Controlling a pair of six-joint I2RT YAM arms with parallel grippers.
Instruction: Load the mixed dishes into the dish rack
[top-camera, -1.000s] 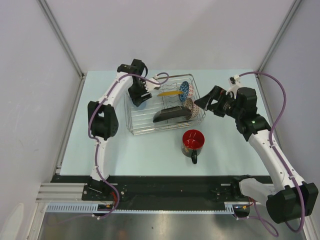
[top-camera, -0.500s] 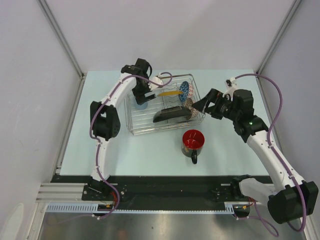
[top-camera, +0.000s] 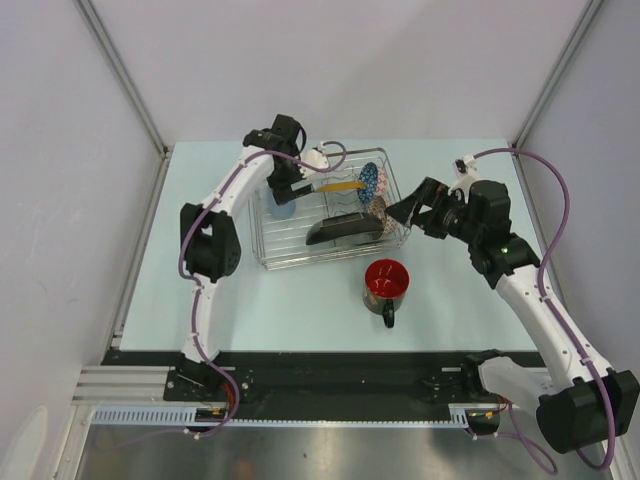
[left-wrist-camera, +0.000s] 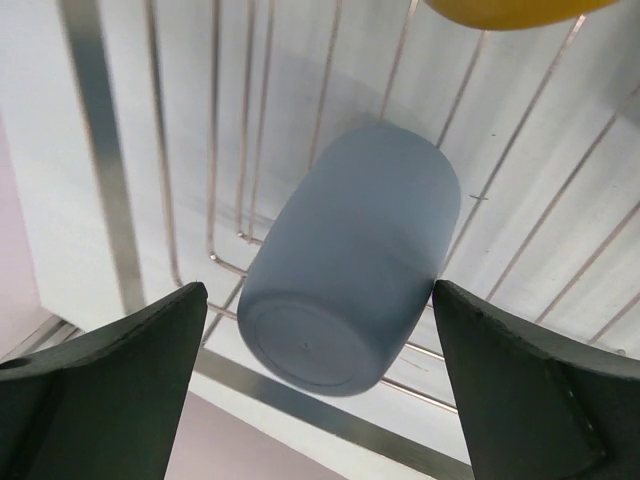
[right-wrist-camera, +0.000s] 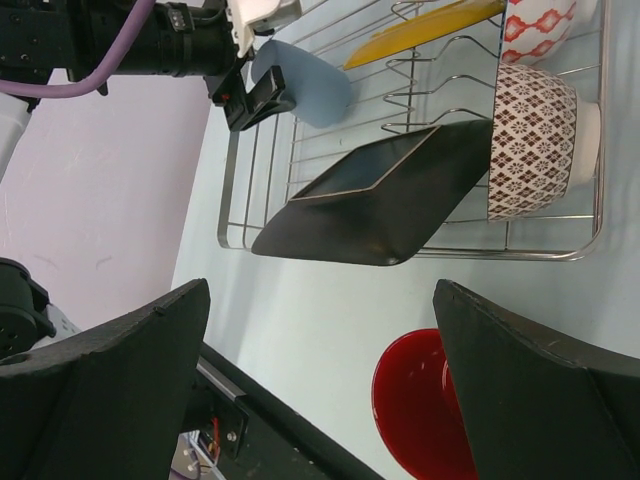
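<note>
The dish rack (top-camera: 300, 262) stands at the table's centre back. It holds a square black plate (top-camera: 340, 230), a yellow plate (top-camera: 340, 186) on edge, a blue-patterned bowl (top-camera: 371, 178) and a brown-patterned bowl (top-camera: 377, 208). A pale blue cup (left-wrist-camera: 350, 255) lies on its side on the rack wires (left-wrist-camera: 100, 200). My left gripper (left-wrist-camera: 320, 390) hangs open just above the cup, its fingers clear of it on both sides. The red-lined mug (top-camera: 385, 282) stands upright on the table in front of the rack. My right gripper (right-wrist-camera: 320, 390) is open and empty, right of the rack and above the mug (right-wrist-camera: 425, 405).
The rack's right wall (right-wrist-camera: 600, 130) runs close to my right gripper. Grey enclosure walls close in the table at the back and both sides. The black rail (top-camera: 340, 375) with the arm bases lies along the near edge.
My left gripper has opened and let go of the pale blue cup, which now rests in the rack's left end. The right arm has shifted only slightly.
</note>
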